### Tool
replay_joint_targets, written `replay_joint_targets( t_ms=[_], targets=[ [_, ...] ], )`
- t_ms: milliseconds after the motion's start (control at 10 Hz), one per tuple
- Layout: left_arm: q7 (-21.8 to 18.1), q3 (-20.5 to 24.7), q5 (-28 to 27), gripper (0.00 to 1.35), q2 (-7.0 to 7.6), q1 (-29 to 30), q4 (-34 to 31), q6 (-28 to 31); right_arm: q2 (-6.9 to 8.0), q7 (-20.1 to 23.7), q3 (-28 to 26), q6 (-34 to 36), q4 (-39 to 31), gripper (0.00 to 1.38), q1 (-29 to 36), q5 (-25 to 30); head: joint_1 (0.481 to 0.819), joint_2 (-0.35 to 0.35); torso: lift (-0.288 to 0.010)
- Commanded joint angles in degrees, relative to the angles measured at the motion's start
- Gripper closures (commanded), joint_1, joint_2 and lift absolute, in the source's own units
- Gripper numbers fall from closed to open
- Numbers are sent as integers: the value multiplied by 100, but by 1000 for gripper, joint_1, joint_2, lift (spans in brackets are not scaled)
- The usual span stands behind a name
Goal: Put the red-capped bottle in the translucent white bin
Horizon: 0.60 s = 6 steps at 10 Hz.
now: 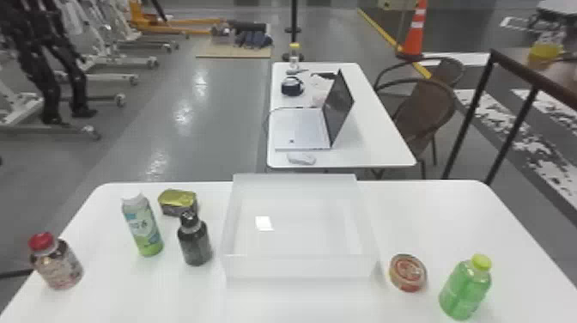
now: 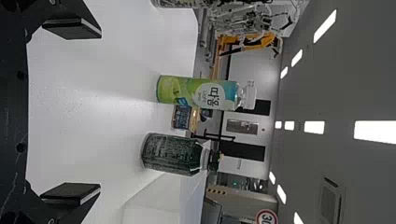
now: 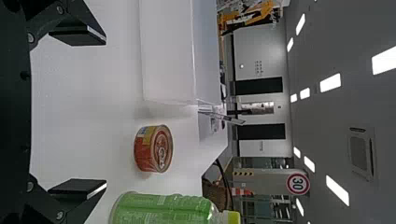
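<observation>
The whole task lies ahead: the red-capped bottle stands near the left edge of the table, well apart from the translucent white bin, with left hand and right hand wide open, holding nothing.

It looks like a robotics lab or workshop, with wheeled metal stands beside a black robot figure, a traffic cone, floor markings and a laptop on a table.
</observation>
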Motion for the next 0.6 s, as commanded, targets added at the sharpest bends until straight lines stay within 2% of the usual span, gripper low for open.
replay_joint_targets(
  t_ms=[0, 500],
  targets=[
    [0, 0, 0, 142, -9, 0, 1, -1, 0, 0, 0, 0, 0, 205, 0, 8, 549, 0, -100],
    [0, -8, 0, 142, -9, -17, 9, -18, 0, 0, 0, 0, 0, 205, 0, 8, 549, 0, -100]
  ],
)
